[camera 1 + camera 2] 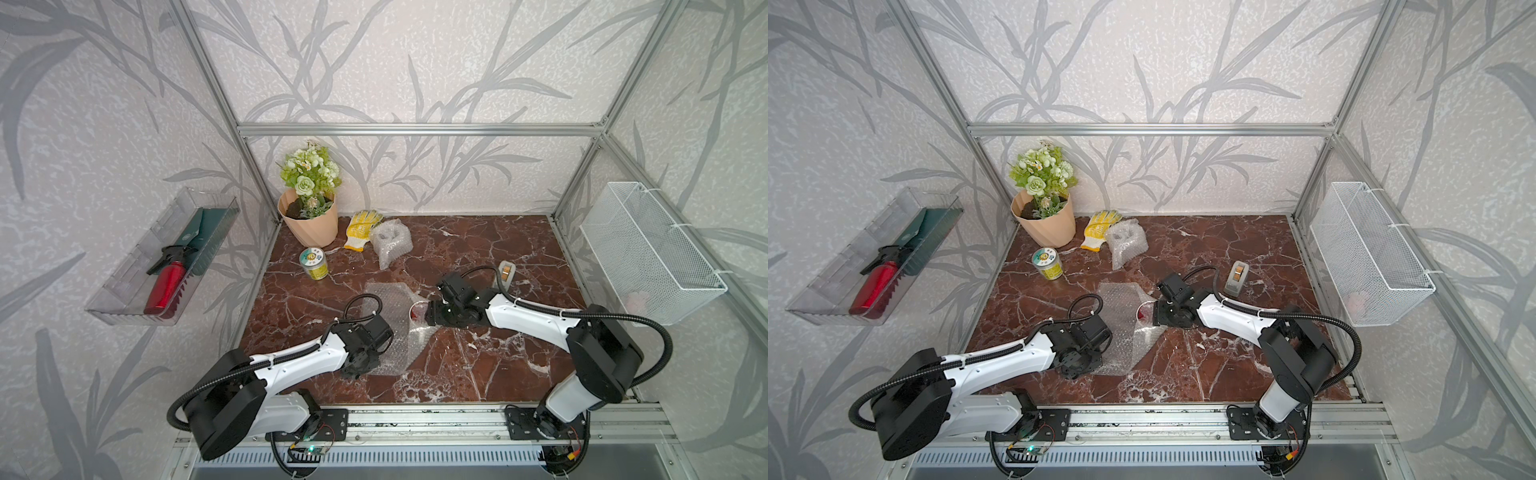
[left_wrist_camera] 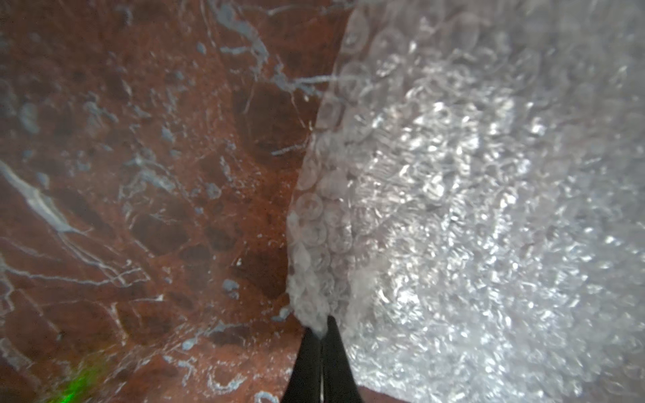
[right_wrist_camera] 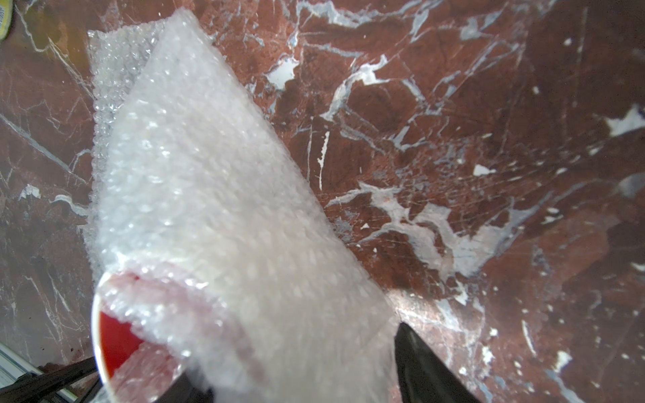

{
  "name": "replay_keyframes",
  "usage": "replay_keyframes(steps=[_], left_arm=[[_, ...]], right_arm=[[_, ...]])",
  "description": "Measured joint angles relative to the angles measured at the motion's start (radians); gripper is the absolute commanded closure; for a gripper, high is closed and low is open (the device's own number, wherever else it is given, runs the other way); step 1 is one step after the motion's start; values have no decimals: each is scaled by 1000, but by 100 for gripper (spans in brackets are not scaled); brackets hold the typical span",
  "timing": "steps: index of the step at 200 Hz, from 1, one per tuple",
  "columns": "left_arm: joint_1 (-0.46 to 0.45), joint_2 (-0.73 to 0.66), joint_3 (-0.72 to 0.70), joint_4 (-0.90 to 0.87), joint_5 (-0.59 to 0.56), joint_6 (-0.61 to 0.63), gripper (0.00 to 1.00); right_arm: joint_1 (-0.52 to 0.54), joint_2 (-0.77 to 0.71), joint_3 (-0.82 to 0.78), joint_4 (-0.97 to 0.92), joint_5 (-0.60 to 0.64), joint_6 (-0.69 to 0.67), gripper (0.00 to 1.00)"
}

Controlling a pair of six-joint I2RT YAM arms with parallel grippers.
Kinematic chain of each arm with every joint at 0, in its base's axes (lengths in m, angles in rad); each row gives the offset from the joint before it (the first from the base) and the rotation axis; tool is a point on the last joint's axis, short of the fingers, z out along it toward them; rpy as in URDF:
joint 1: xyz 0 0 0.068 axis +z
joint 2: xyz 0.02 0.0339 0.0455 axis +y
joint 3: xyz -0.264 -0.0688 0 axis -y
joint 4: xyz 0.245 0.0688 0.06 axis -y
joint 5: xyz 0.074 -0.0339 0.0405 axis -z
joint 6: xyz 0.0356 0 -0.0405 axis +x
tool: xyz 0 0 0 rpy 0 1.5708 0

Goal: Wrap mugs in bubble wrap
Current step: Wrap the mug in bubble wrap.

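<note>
A white mug (image 1: pixel 417 312) with a red inside (image 3: pixel 113 343) stands upright on the marble table. A sheet of bubble wrap (image 1: pixel 392 332) is draped over it in both top views. My right gripper (image 3: pixel 296 352) is part open around this mug and the wrap, one finger on each side. My left gripper (image 2: pixel 323 328) is shut on the sheet's near edge (image 2: pixel 310 307), pinching it just above the table. In the top views its fingertips are hidden under the left wrist (image 1: pixel 1077 359). A second, crumpled bundle of bubble wrap (image 1: pixel 390 242) sits at the back; I cannot make out what it holds.
At the back left stand a flower pot (image 1: pixel 309 226), a yellow-dotted glove (image 1: pixel 360 229) and a small tin can (image 1: pixel 314 264). A tape dispenser (image 1: pixel 505 274) lies behind the right arm. A white wire basket (image 1: pixel 648 249) hangs on the right wall, a clear tray (image 1: pixel 124 286) on the left.
</note>
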Motion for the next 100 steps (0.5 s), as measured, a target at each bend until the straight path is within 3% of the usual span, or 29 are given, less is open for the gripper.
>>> replay_keyframes(steps=[55,100], left_arm=[[8,-166,172,67,6,149,100],[23,-98,304,193,70,253,100]], right_arm=[[0,0,0,1,-6,0,31],[0,2,-5,14,-19,-1,31]])
